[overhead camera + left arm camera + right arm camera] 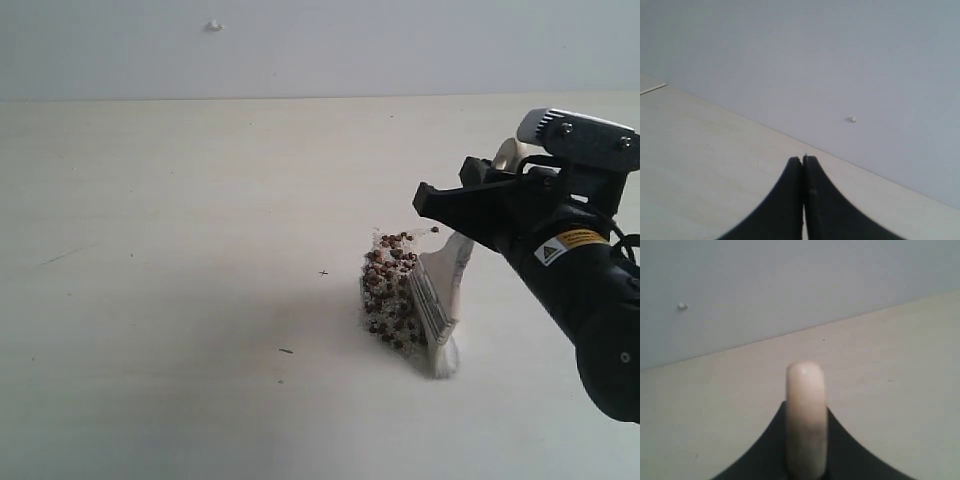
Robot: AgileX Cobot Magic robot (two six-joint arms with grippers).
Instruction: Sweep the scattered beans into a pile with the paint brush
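The reddish-brown beans point(391, 291) lie gathered in one compact pile on the pale table, mixed with whitish crumbs. The paint brush point(443, 295) stands tilted against the pile's right side, its cream bristles point(446, 358) touching the table and its silver ferrule beside the beans. My right gripper point(470, 212) is shut on the brush's light wooden handle point(805, 415), which sticks out between the black fingers in the right wrist view. My left gripper point(803, 161) is shut with nothing in it, seen only in its own wrist view, over bare table near the wall.
The pale table point(180, 250) runs back to a grey-white wall. One stray bean point(435, 230) lies just above the pile. A small dark speck point(286, 351) and a tiny cross mark point(323, 272) sit left of the pile. A small white bump point(214, 25) is on the wall.
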